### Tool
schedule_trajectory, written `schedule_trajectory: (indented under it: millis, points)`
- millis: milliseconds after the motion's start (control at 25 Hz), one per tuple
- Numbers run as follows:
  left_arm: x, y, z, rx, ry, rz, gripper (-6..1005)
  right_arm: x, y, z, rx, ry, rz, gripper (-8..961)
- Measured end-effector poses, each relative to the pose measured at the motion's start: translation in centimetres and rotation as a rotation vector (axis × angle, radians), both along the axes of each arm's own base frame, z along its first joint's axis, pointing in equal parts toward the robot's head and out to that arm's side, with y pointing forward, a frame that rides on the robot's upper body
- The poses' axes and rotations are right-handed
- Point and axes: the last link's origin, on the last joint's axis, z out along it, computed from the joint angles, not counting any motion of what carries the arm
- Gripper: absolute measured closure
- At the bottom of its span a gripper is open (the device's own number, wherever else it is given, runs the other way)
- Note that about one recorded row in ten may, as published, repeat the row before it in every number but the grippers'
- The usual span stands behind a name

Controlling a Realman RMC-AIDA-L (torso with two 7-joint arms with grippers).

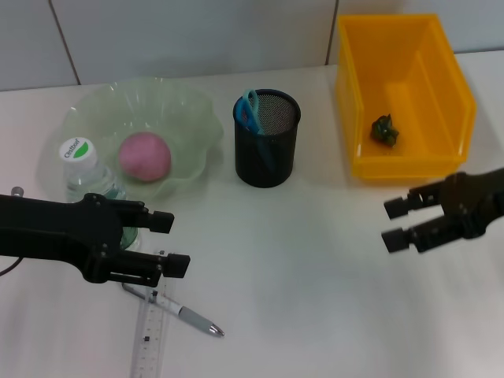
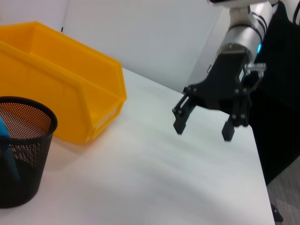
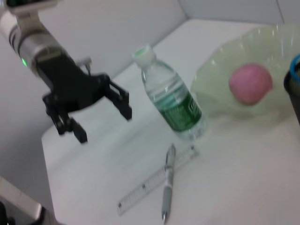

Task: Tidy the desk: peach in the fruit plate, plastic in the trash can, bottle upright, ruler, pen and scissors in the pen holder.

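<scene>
Counter (image 1: 315,260): white, carrying all items.
Fruit plate (image 1: 189,118): pale green, wavy-rimmed, far left; pink peach (image 1: 144,156) lies inside it.
Bottle (image 1: 85,169): clear, white cap, green label, upright, just beside the plate's near edge.
Pen holder (image 1: 267,138): black mesh, centre; blue-handled scissors (image 1: 250,113) stand inside.
Trash can (image 1: 405,94): yellow bin, far right; crumpled dark green plastic (image 1: 385,131) on its floor.
Ruler (image 1: 150,339): clear, flat on the counter, near left edge.
Pen (image 1: 193,319): silver, lying across the ruler.
Left hand (image 1: 175,244): jaws wide, empty, above the ruler's far end, beside the bottle.
Right hand (image 1: 396,223): jaws wide, empty, in front of the trash can.
</scene>
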Motion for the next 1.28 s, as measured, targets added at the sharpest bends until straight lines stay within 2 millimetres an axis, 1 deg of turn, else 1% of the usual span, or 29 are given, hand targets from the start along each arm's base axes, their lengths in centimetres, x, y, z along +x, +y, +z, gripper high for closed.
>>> schedule_trajectory:
  millis: [200, 520, 600, 640, 800, 1040, 1280]
  points:
    - [0.0, 0.0, -0.1, -0.006, 0.001, 0.022, 215, 0.7, -0.3, -0.6, -0.018, -0.04, -0.007, 117]
    - [0.2, 0.0, 0.2, -0.027, 0.023, 0.106, 215, 0.6, -0.1, -0.5, -0.008, -0.044, 0.007, 114]
    - [0.3, 0.1, 0.7, -0.036, 0.071, 0.185, 215, 0.5, 0.0, -0.4, -0.004, -0.044, 0.011, 114]
    - [0.3, 0.1, 0.7, -0.036, 0.071, 0.185, 215, 0.4, 0.0, -0.4, -0.003, -0.045, 0.012, 114]
    - [0.6, 0.8, 1.1, -0.039, 0.167, 0.329, 215, 0.3, 0.3, -0.4, 0.008, -0.05, 0.016, 114]
    - [2.3, 1.9, 1.4, -0.031, 0.251, 0.466, 215, 0.3, 0.5, -0.3, 0.019, -0.063, 0.019, 114]
    - [4.3, 2.2, -0.2, -0.086, 0.365, 0.528, 214, 0.3, 0.7, -0.1, 0.019, -0.083, 0.025, 114]
